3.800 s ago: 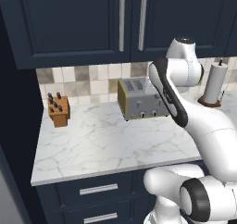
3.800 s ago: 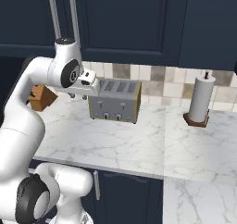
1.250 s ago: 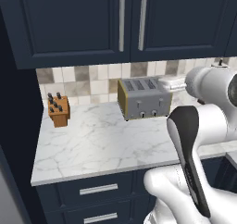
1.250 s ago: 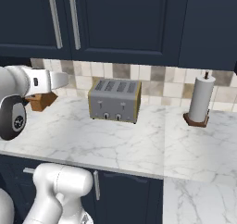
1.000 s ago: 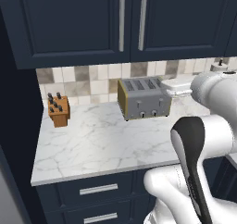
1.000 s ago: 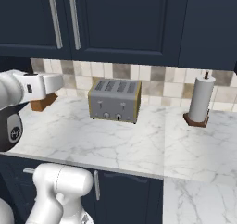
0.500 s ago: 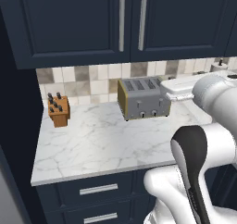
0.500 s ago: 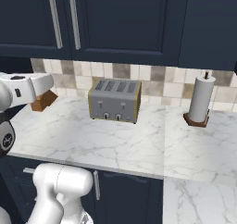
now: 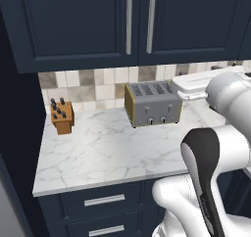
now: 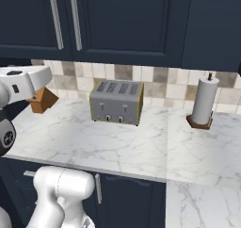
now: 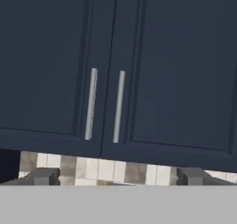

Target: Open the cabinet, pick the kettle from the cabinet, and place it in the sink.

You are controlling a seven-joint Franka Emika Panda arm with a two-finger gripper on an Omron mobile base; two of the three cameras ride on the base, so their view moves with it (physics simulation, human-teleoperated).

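Observation:
The cabinet (image 9: 139,25) hangs above the counter with both navy doors shut. Its two silver bar handles (image 11: 104,105) stand side by side in the middle of the hand view, some way ahead of the hand. My gripper (image 11: 119,177) faces those doors from a distance. It is open, its two fingertips (image 11: 44,176) far apart with nothing between them. The white hand (image 9: 196,85) hovers above the counter just right of the toaster. The kettle is hidden, and the sink is out of view.
A silver toaster (image 9: 153,104) stands on the white marble counter (image 9: 103,153) against the tiled wall. A wooden knife block (image 9: 62,116) sits at the counter's left end. A paper towel holder (image 10: 203,102) stands to the right. Navy drawers (image 9: 103,200) run below the counter.
The arm has kept folding back toward the base, and the hand has shifted slightly. The cabinet doors stay shut and the gripper stays open.

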